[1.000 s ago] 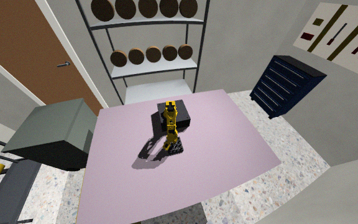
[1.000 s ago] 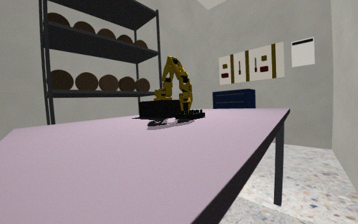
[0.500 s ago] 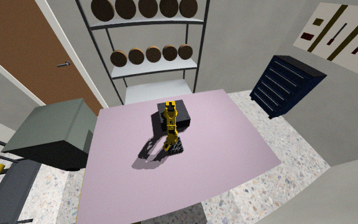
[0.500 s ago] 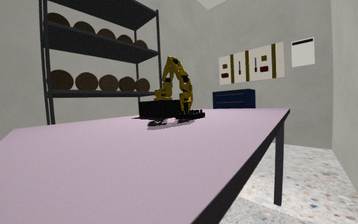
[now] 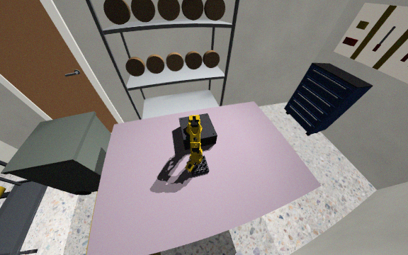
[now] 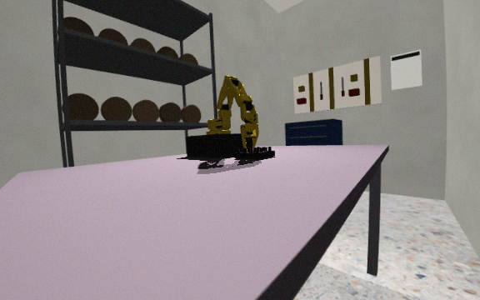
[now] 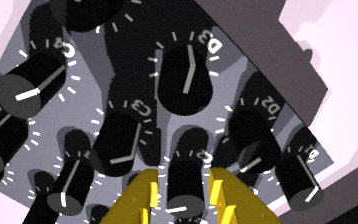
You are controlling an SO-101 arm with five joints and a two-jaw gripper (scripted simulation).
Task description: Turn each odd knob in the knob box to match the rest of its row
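Note:
The knob box [image 5: 202, 166] is a small dark panel on the pink table in front of the arm's black base [image 5: 197, 129]. It also shows low on the table in the exterior view [image 6: 257, 153]. In the wrist view, black knobs with white pointer lines stand over white tick marks: C4 [image 7: 27, 87], D3 [image 7: 185, 80], C3 [image 7: 117, 145], D2 [image 7: 255, 140] and D1 [image 7: 300, 180]. My yellow gripper [image 7: 182, 200] points down over the box, with one jaw on each side of knob C2 [image 7: 185, 185]. The jaws stand a little apart, with thin gaps to the knob. The nearer rows are mostly hidden.
A metal shelf rack [image 5: 168, 53] with brown discs stands behind the table. A grey-green box [image 5: 60, 152] sits off the table's left edge and a blue drawer cabinet [image 5: 326, 95] at the right.

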